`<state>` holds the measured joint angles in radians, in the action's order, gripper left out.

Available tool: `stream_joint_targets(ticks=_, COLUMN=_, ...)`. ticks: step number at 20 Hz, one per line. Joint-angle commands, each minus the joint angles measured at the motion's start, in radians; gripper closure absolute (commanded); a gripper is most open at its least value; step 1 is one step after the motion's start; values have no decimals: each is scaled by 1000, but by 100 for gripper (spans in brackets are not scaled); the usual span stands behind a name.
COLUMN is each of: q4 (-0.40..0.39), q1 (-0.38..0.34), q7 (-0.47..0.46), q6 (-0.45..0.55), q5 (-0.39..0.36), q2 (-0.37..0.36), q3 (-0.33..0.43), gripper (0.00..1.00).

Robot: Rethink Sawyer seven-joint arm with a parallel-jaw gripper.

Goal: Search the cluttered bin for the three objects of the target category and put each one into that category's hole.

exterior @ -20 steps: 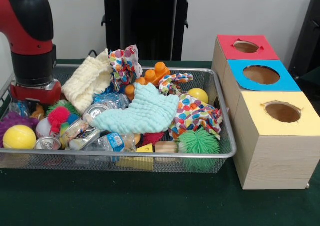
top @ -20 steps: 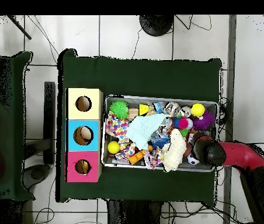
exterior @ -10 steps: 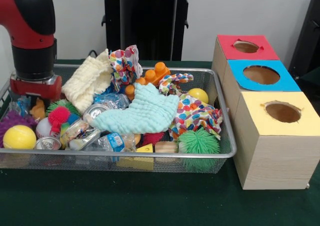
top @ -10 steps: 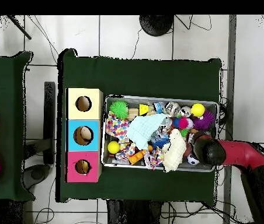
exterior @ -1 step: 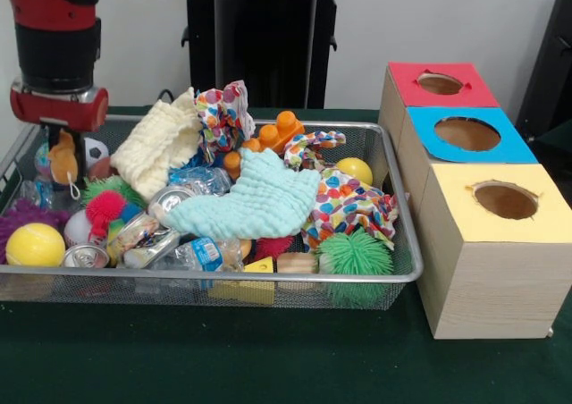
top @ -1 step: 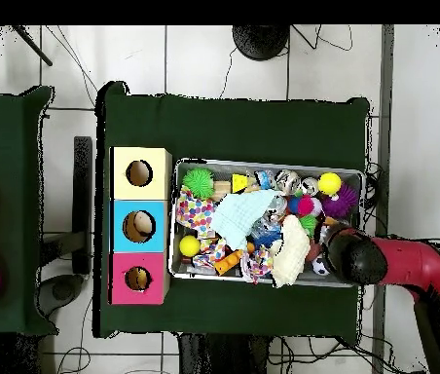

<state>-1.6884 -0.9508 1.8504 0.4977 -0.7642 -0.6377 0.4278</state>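
Observation:
My gripper (exterior @ -1 step: 60, 154) hangs over the left end of the wire bin (exterior @ -1 step: 268, 280), shut on a small orange soft toy (exterior @ -1 step: 62, 166) with a thread dangling below it. The toy is lifted clear of the clutter. In the overhead view the arm's head (top @ -1 step: 350, 255) covers the gripper and the toy at the bin's right end. Three boxes with round holes stand beside the bin: red (exterior @ -1 step: 407, 82), blue (exterior @ -1 step: 424, 127) and yellow (exterior @ -1 step: 456, 198).
The bin holds a pale blue cloth (exterior @ -1 step: 255, 198), a cream cloth (exterior @ -1 step: 161, 145), patterned cloths, orange blocks (exterior @ -1 step: 277, 131), cans (exterior @ -1 step: 134, 234), yellow balls (exterior @ -1 step: 35, 244), a green spiky ball (exterior @ -1 step: 355, 254) and a small football (exterior @ -1 step: 96, 154). A black stand rises behind the bin.
The gripper has risen from the bin's left end, bringing the orange toy up out of the clutter. The small football behind it now shows.

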Motion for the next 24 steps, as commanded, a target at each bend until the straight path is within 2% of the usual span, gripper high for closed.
stream_joint_targets(ticks=1, q4=-119, q1=8, q7=-69, q6=90, q5=62, q2=-119, q3=25, gripper=100)
stream_joint_targets(ticks=4, q4=-145, q1=9, q7=-46, q6=67, q5=85, q2=-137, q3=33, gripper=100)
stream_joint_targets(ticks=7, q4=-163, q1=4, q7=-21, q6=29, q5=106, q2=-120, q3=47, gripper=100)
stream_joint_targets(ticks=10, q4=-185, q1=25, q7=19, q6=10, q5=121, q2=-117, q3=29, gripper=100)
stream_joint_targets(ticks=18, q4=-304, q1=201, q7=219, q6=41, q5=200, q2=-227, q3=-114, gripper=100)
stream_joint_targets(ticks=24, q4=-380, q1=303, q7=253, q6=79, q5=308, q2=-326, q3=-184, gripper=100)
